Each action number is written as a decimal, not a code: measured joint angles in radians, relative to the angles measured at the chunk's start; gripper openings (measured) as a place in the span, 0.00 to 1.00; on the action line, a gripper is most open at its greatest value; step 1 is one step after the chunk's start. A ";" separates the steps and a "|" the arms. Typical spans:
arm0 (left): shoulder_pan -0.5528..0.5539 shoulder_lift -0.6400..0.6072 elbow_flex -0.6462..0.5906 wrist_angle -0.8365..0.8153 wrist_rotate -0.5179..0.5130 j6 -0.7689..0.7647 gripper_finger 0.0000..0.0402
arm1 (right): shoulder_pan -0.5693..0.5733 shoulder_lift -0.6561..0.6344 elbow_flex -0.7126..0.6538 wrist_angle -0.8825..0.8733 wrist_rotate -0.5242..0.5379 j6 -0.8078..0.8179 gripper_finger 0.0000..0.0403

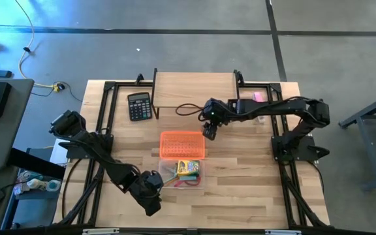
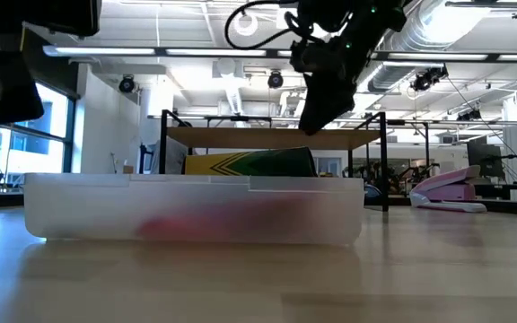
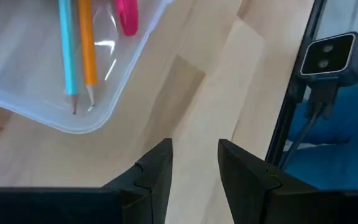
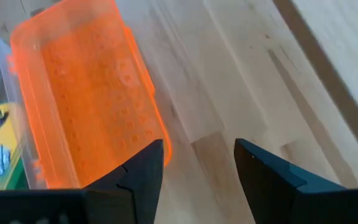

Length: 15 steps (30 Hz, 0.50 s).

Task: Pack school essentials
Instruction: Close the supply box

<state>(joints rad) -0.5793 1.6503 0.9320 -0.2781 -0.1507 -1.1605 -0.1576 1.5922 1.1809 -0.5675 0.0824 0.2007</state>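
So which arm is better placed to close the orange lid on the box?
The right. Its open gripper hangs beside the orange lid, while the left gripper sits past the clear box, far from it.

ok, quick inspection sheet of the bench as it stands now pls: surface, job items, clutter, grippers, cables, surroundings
Surface: wooden table, a raised wooden shelf at the far edge.
Job's things: clear plastic box holds the crayon box, a blue pencil, an orange pencil and a pink item; orange lid touches the box's far side.
Clutter: black calculator left of the shelf; pink stapler by the right arm.
Grippers: left gripper open, empty, over bare table beside the box; right gripper open, empty, raised beside the lid.
Cables: black loop at the shelf; yellow lead on the floor.
Surroundings: concrete floor, a desk at left; no people seen.
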 joint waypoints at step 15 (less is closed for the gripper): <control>0.006 0.101 -0.001 -0.011 -0.004 -0.120 0.29 | -0.016 0.151 0.002 0.063 0.016 0.117 0.47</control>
<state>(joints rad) -0.5732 1.7516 0.9314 -0.2895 -0.1543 -1.2800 -0.1738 1.7434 1.1831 -0.5044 0.0981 0.3176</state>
